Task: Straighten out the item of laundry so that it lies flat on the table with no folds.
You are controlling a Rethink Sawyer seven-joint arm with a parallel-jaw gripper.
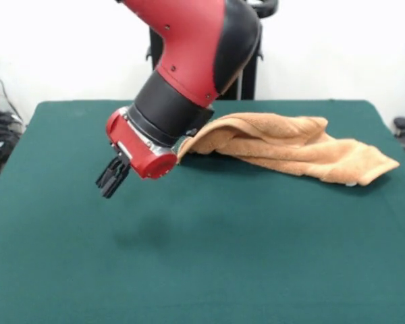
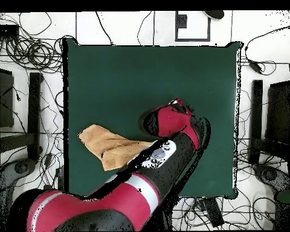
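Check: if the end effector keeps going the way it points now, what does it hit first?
Probably bare table. The end effector points down and away from the towel, with nothing under it but green top; depth is unclear.

Orange-tan towel lies bunched and folded on the green table.

Place: a robot lab or test cell, not a home.
Robot: a red and black arm on a pedestal at the far side of the counter, the sort fixed in a research room.
Counter: a large top covered in dark green felt, set up as a bare work surface.
Walls: plain white behind the robot.
Floor: pale, with loose black cables coiled and strewn along the counter's left and right sides in the overhead view.
Equipment: dark stands and boxes line both sides of the counter.
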